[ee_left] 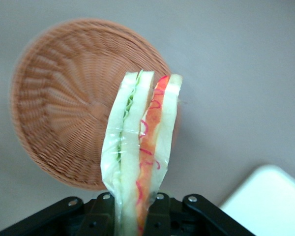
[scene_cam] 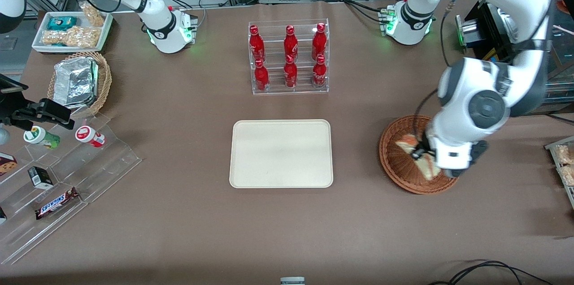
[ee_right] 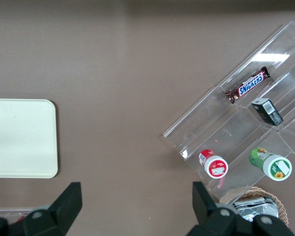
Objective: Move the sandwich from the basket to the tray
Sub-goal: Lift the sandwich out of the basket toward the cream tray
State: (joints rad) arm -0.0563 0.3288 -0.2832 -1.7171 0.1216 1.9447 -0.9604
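Though lifted, sandwich (ee_left: 140, 147) in tool (ee_left: 135, 209).

Left arm reaches out from its base at the table's edge farthest from the front camera, elbow high, forearm folded down, wrist pointing roughly straight down near the working arm's end of the table. The gripper (scene_cam: 426, 156) hangs above the basket (scene_cam: 397, 159). Its fingers are closed on the sandwich (ee_left: 140, 147), which hangs clear of the wicker in the wrist view.
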